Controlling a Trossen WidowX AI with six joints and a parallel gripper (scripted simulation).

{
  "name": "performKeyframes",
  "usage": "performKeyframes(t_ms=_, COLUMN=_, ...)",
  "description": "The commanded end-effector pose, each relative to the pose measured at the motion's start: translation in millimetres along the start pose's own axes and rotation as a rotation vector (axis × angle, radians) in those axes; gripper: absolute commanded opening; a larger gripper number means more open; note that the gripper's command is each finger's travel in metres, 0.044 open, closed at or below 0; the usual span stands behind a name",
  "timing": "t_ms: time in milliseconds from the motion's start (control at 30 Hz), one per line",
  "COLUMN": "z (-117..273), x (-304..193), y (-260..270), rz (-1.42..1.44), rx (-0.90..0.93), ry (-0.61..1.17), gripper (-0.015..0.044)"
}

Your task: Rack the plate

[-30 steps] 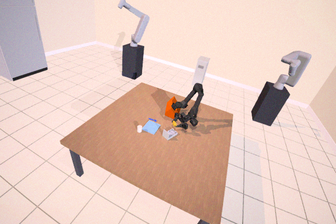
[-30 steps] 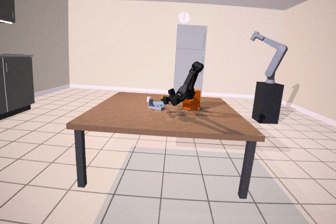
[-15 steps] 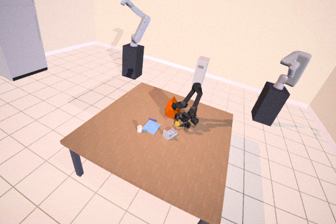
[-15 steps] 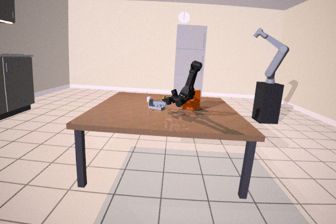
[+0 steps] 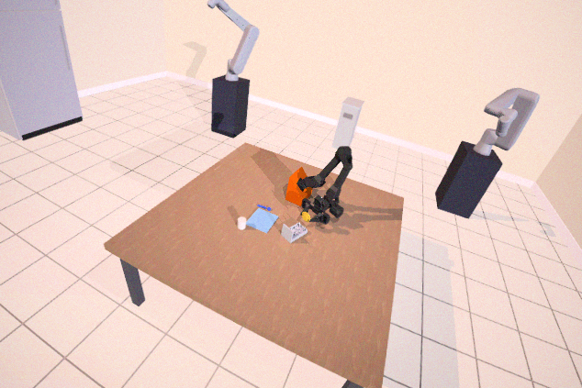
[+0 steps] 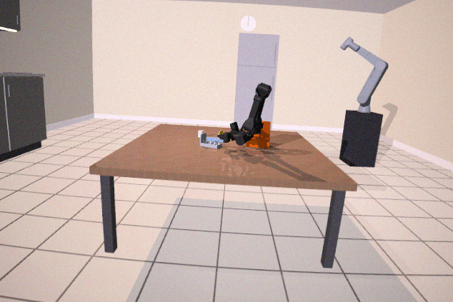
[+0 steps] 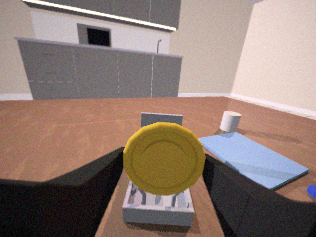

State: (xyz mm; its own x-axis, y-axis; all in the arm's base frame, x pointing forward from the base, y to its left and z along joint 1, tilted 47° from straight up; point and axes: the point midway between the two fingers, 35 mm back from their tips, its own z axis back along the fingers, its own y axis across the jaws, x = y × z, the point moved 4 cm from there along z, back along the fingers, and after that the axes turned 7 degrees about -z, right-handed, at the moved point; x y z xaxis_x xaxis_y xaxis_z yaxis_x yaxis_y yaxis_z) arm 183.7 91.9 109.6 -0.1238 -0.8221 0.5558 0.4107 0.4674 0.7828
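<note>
While fingers clamp yellow plate [image 7: 164,159] upright (edge-on grip), dish rack [image 7: 158,204] sits below.

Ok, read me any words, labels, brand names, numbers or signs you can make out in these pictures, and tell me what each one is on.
No readable text in any view.
Wall clock: the face is too small and blurred to read any numerals.
Yellow plate, held upright in the gripper: plain, no marking.
Dish rack, blue mat, white cup and orange box: no labels visible.
</note>
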Motion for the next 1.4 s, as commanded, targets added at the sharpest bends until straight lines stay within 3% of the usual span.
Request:
performKeyframes(t_ms=0, z=-5.2, x=-6.7, y=-2.1, rz=0.013, rx=-0.004, ry=0.001, gripper=0.0)
performKeyframes(t_ms=1367, z=-40.3, x=-35.8, y=-6.8, rz=-0.04, rx=0.013, ry=-0.006, gripper=0.0)
